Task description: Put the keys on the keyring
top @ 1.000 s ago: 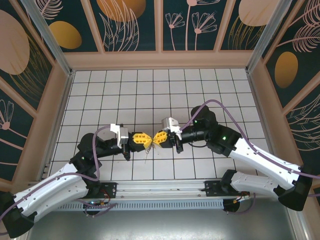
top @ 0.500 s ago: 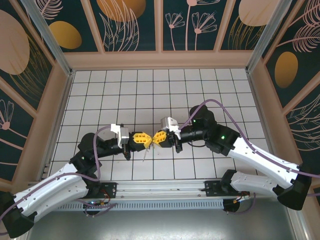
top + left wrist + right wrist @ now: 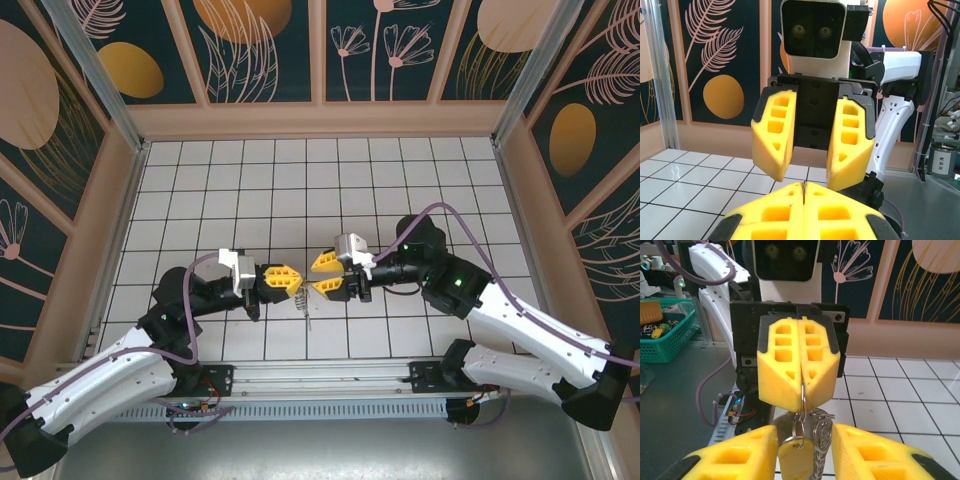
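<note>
Yellow plastic fingers with square cut-out cells, backed by black brackets, are seen pressed flat together on the left tool (image 3: 800,390). A thin steel-wire keyring (image 3: 802,412) is pinched in the seam between them. The ring is presented edge-on in the right wrist view and drops below the fingertips.

From it the keys (image 3: 822,447) are hung: silvery metal with a ridged edge. Beside them is a flat pale-yellow piece (image 3: 790,460) whose outline is cut off by the frame. Their long axis is held roughly upright, with the free ends pointing down toward the surface (image 3: 400,180), and the bunch is placed between the two tools.

The right tool (image 3: 318,276) is faced straight at the left one. Its matching yellow fingers are parted to a moderate gap and nothing is gripped. The hanging bunch is seen within that gap, but whether it is touched cannot be told.

The surface is covered in glossy white square tiles divided by dark lines.
</note>
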{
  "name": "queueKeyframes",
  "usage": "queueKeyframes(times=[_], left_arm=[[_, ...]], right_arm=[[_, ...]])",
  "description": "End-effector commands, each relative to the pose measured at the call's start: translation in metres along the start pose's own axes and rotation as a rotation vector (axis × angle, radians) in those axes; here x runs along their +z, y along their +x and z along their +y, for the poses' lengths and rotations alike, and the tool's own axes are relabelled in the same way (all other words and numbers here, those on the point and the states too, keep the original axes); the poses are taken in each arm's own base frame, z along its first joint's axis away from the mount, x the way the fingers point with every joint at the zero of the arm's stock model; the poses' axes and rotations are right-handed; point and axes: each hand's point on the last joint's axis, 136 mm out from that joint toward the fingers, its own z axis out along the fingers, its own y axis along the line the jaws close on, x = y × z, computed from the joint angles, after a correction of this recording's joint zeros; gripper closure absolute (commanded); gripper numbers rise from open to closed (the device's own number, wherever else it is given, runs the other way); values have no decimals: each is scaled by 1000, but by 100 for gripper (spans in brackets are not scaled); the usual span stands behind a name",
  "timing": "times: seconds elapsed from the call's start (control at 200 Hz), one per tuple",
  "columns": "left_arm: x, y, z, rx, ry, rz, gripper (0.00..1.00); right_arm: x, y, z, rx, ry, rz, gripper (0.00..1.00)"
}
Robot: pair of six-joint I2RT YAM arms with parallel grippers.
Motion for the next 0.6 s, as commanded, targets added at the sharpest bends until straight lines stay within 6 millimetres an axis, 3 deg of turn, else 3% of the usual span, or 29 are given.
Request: queueKeyframes(times=[0.0, 0.145, 0.45, 0.596], left_arm=[[0, -24, -8, 57, 30, -62, 100], [0, -24, -9, 59, 34, -72, 100], [1, -24, -9, 51, 39, -70, 100], [-1, -24, -9, 56, 34, -74, 100]], right_arm=[[1, -6, 3, -2, -31, -44, 64], [5, -9, 4, 7, -57, -69, 59], [18, -3, -2, 15, -85, -61, 61], [22, 1, -5, 20, -82, -43, 73]])
